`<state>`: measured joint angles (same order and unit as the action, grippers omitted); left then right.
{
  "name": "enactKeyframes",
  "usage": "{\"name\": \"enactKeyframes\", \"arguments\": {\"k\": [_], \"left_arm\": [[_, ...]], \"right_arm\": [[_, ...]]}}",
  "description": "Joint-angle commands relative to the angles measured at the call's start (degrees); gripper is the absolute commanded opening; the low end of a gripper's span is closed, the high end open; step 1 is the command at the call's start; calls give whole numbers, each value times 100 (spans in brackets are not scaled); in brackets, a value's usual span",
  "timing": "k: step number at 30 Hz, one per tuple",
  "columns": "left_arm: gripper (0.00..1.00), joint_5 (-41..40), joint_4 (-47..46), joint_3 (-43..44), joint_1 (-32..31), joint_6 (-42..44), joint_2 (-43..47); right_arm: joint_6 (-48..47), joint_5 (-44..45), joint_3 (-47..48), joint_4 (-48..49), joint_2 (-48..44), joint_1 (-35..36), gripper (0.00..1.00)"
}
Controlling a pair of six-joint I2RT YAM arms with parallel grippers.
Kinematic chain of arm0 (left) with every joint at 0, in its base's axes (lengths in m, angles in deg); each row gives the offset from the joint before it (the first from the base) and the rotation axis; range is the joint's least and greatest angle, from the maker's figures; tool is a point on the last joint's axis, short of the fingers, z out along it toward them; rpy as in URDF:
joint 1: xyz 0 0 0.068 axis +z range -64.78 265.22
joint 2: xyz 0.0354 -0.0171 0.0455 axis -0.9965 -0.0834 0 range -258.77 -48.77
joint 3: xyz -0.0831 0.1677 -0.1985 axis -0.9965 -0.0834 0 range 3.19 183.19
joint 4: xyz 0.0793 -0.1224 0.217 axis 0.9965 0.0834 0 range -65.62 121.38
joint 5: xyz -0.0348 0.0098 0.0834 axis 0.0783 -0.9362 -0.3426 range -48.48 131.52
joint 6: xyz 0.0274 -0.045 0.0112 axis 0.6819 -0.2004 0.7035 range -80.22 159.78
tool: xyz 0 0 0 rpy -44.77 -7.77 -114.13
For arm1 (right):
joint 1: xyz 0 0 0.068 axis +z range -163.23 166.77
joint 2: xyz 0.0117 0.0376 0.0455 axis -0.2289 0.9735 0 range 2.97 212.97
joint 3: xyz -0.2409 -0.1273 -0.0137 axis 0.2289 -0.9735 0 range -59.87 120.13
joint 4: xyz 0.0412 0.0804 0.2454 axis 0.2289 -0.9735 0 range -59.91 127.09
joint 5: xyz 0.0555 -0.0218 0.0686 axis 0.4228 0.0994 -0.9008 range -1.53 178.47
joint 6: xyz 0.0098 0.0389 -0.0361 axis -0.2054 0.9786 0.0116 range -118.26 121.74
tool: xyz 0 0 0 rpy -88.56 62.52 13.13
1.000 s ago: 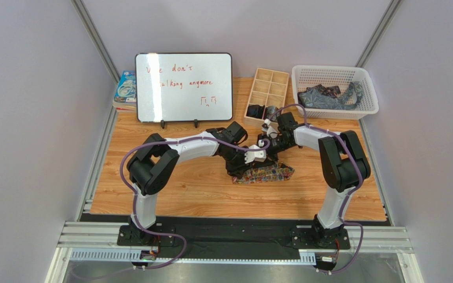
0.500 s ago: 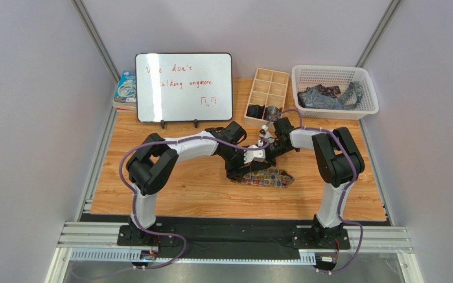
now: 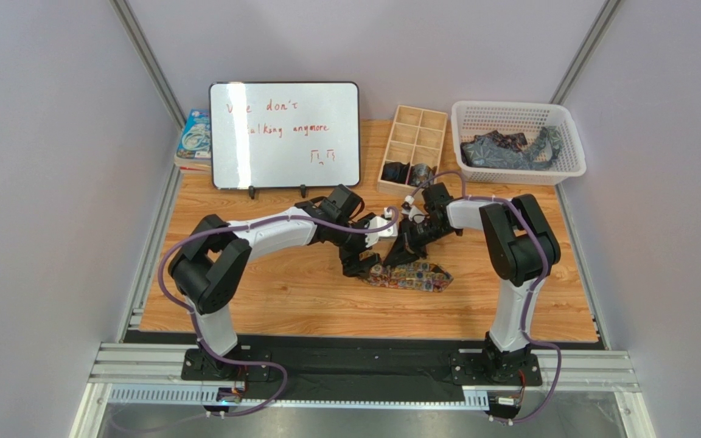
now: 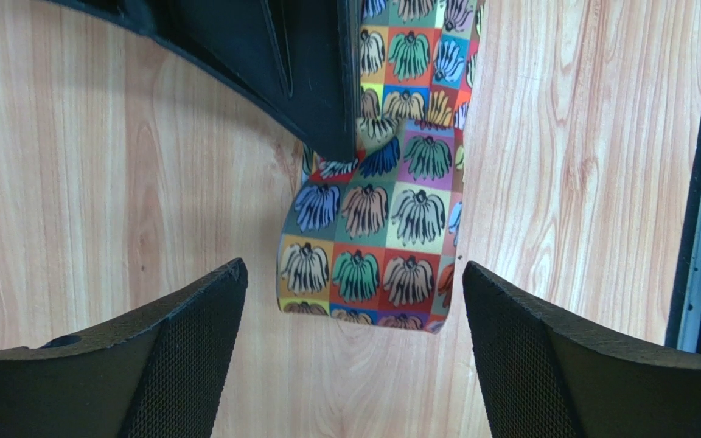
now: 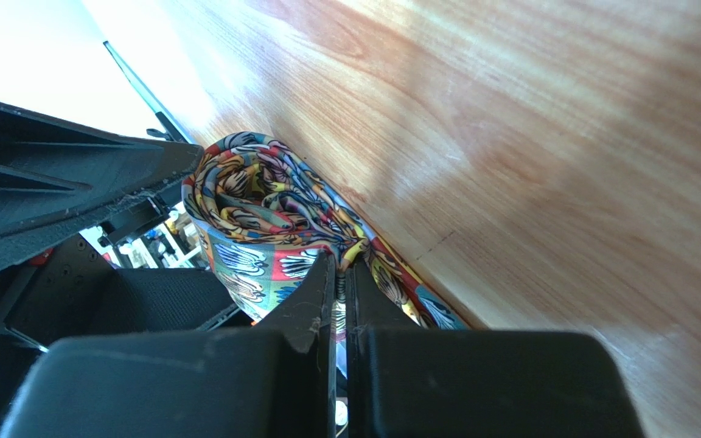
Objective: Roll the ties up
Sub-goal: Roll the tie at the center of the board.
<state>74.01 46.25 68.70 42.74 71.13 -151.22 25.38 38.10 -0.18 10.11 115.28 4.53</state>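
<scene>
Multicoloured floral tie (image 3: pixel 414 274), part-rolled at mid-frame on the bench (image 3: pixel 263 292), is now clamped by the right end effector (image 5: pixel 338 274), just closed on it, while the left end effector (image 4: pixel 354 301) has spread apart, handing the roll over.

The left arm (image 3: pixel 267 235) and right arm (image 3: pixel 512 315) share white links, bulky black joints, a looping purple cable (image 3: pixel 161 276) and black textured claw fingers (image 4: pixel 180 356).

The wooden table (image 3: pixel 272 301) carries a whiteboard (image 3: pixel 285 135), a book (image 3: pixel 195 137) beside it, a divided tray (image 3: pixel 414 146), a basket (image 3: pixel 510 106), and a tie (image 3: pixel 415 274) near the middle.
</scene>
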Motion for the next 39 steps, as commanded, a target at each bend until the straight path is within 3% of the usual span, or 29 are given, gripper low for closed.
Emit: {"name": "enactKeyframes", "arguments": {"k": [1,6,11,16,19,25,29,39], "left_arm": [[94,310,-350,207,-76,134,-178],[93,319,-508,190,-155,117,-389],[67,232,-482,233,-270,73,-609],[36,-120,-289,181,-270,11,-636],[30,-182,-227,146,-261,37,-600],[27,-199,-139,224,-261,11,-600],[28,-68,-60,304,-261,2,-513],[42,-164,747,357,-261,581,-205]], "right_arm": [[-193,739,79,360,80,61,0],[-281,774,166,369,63,96,0],[-421,713,447,36,28,70,4],[-1044,607,1036,-1376,-147,-185,21],[-1360,590,1098,-1931,-245,-422,26],[-1643,563,906,-2443,-394,-405,24],[-1801,1019,782,-2505,-307,-107,21],[-1810,2531,1239,-2812,634,-53,19]]}}
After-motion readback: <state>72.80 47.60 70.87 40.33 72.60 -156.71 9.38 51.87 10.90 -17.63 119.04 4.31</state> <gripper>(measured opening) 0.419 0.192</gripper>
